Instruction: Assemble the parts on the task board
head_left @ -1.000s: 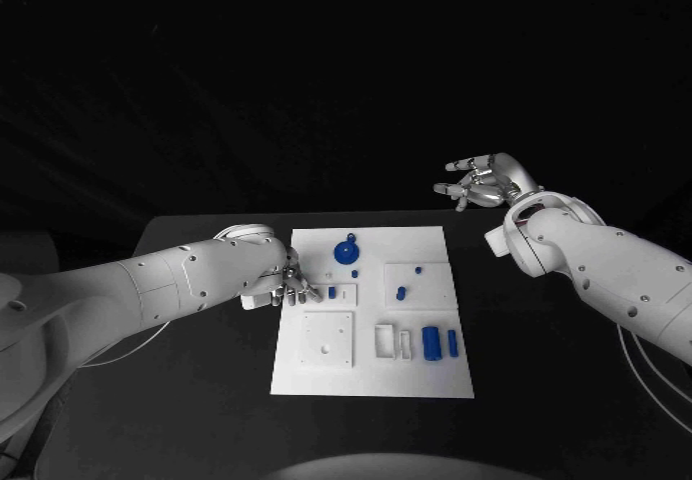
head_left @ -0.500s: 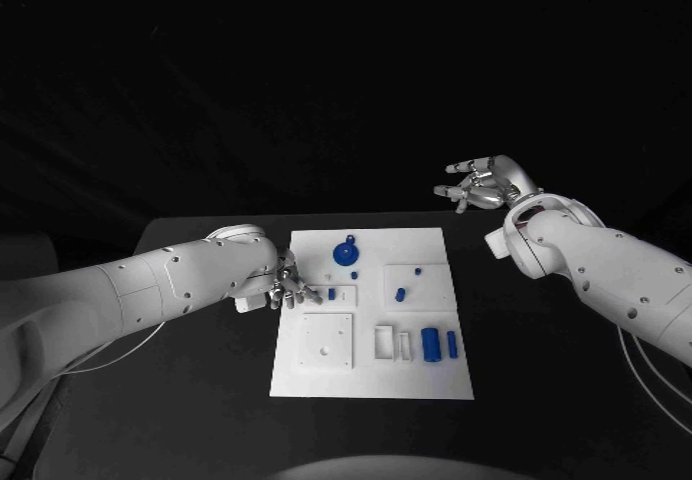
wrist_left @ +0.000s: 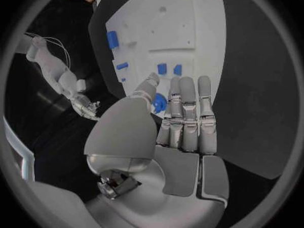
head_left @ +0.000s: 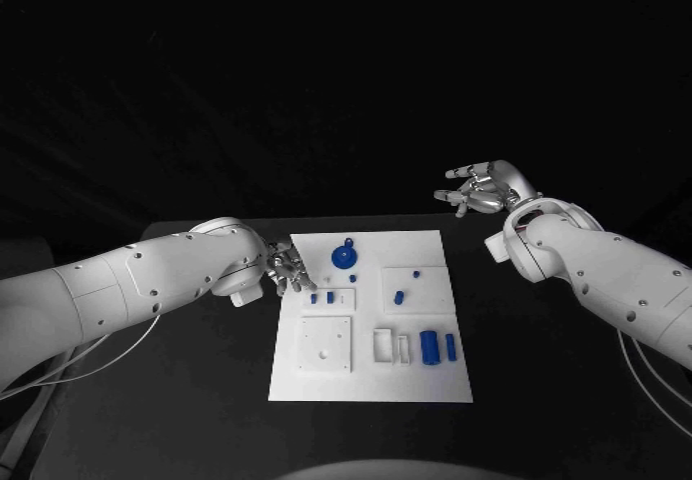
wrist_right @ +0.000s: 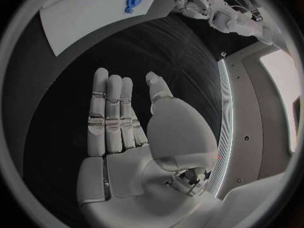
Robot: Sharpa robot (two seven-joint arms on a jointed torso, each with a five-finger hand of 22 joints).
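**Two robot hands, both free, near a white board with blue parts**

A white board (head_left: 372,318) lies in the middle of a black tabletop (head_left: 188,400). Small blue parts rest on it: a round disc (head_left: 346,255) near its far end, two short pegs (head_left: 323,297) just beside the left robot hand, a peg (head_left: 400,295) on a flat rectangular white plate, and two upright blocks (head_left: 438,346) toward the near right corner.

The left robot hand (head_left: 287,271) hovers at the board's left edge, fingers straight and apart, holding nothing; the disc sits just past its fingertips (wrist_left: 187,83).

The right robot hand (head_left: 479,187) is raised well beyond the board's far right corner, fingers loosely spread, released, grasping nothing.
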